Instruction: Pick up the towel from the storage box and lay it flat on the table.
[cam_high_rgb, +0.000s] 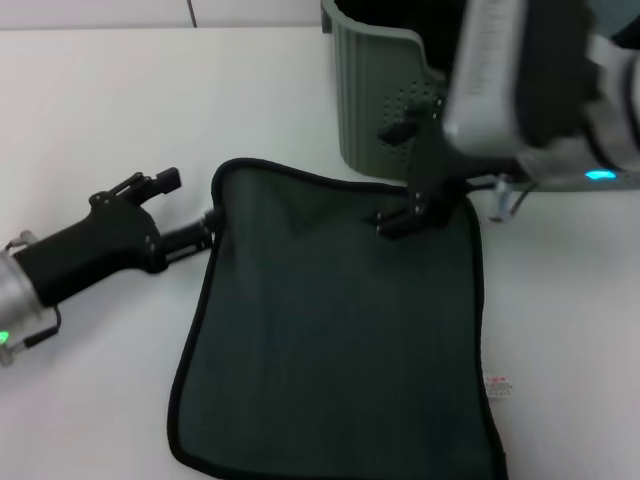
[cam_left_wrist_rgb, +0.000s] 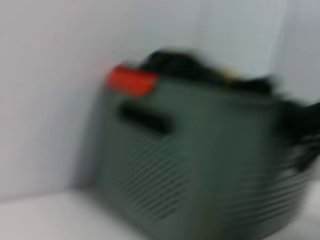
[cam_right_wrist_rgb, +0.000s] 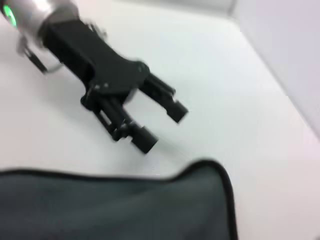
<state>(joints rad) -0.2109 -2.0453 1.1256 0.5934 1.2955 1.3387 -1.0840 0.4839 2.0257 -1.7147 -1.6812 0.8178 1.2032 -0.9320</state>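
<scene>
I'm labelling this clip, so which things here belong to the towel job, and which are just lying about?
Part of the job:
- towel, spread on the table, dark side up
- storage box, behind the towel
- table
- left gripper, fingers open, just off the towel's far left corner
- right gripper, at the far right corner

Lying about:
- small white tag beside the towel's right edge
- red item on the box rim

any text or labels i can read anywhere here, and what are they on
None can be read.
Small white tag with reddish marks at the towel's right edge, on the table: too small to read.
Red patch on the box rim in the left wrist view: blurred, no lettering made out.
Pincers: no markings seen.
</scene>
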